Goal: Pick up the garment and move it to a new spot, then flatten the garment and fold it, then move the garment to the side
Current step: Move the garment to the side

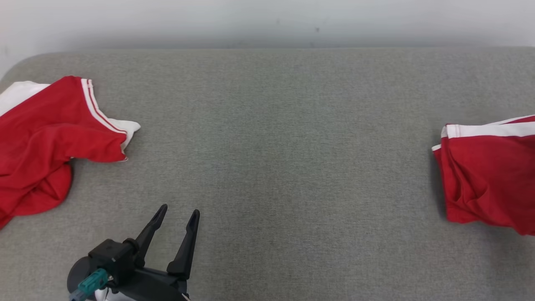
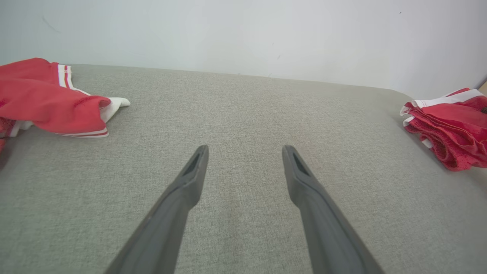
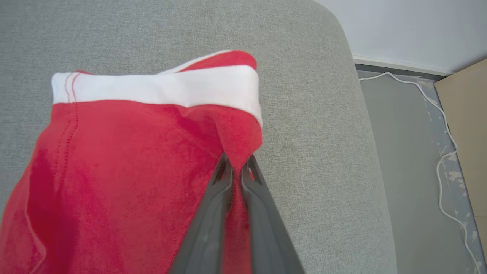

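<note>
Folding looks done: the right gripper (image 3: 236, 161) clamps the folded red garment (image 1: 489, 175) at 3 o'clock, only releasing remains; the left gripper (image 1: 179, 210) stands apart, empty.

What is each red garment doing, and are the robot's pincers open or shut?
left pincer: open, empty, over the grey padded surface
right pincer: shut on an edge of the right red garment
right red garment: bunched at the surface's right end, pinched at one edge
left red garment: crumpled, lying loose, untouched
</note>
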`<state>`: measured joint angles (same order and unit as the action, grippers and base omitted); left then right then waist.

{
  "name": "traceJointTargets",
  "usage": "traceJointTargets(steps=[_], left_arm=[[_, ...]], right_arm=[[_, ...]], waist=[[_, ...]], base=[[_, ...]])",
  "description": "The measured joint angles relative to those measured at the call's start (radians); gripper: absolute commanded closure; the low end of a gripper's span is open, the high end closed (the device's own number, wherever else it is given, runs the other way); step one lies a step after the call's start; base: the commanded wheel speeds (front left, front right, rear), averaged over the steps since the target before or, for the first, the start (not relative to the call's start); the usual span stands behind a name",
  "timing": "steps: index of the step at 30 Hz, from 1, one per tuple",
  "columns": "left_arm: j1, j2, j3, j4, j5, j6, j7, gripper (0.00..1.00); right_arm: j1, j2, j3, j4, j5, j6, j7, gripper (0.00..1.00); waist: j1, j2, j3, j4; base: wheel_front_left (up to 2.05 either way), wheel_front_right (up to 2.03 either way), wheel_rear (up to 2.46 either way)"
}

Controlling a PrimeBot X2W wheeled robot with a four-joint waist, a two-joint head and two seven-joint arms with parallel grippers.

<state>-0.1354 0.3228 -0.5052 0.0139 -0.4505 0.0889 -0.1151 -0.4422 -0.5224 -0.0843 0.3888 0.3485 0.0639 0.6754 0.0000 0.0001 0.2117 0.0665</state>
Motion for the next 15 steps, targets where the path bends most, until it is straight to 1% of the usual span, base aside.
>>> traceJointTargets(steps=[1, 5, 9, 15], left_arm=[[-0.002, 0.0, -0.001, 0.0, 0.0, 0.0, 0.0, 0.0], [-0.019, -0.001, -0.003, -0.003, 0.001, 0.0, 0.004, 0.0], [-0.02, 0.0, -0.005, -0.003, 0.002, -0.001, 0.01, 0.0], [-0.041, -0.005, -0.016, -0.002, 0.003, -0.001, 0.018, 0.0]], right_arm=[[0.0, -0.01, -0.001, 0.002, 0.0, 0.008, -0.006, 1.0], [0.0, -0.03, -0.005, 0.01, 0.0, 0.016, -0.034, 1.0], [-0.002, -0.03, 0.0, 0.009, 0.001, 0.024, -0.052, 1.0], [-0.003, -0.03, 0.01, 0.01, -0.017, 0.024, -0.082, 1.0]], waist=[[0.0, 0.0, 0.002, -0.006], [0.0, 0.0, 0.011, -0.029], [0.0, 0.0, 0.02, -0.047], [0.0, 0.0, 0.027, -0.053]], base=[[0.0, 0.0, 0.0], [0.0, 0.0, 0.0], [0.0, 0.0, 0.0], [0.0, 0.0, 0.0]])
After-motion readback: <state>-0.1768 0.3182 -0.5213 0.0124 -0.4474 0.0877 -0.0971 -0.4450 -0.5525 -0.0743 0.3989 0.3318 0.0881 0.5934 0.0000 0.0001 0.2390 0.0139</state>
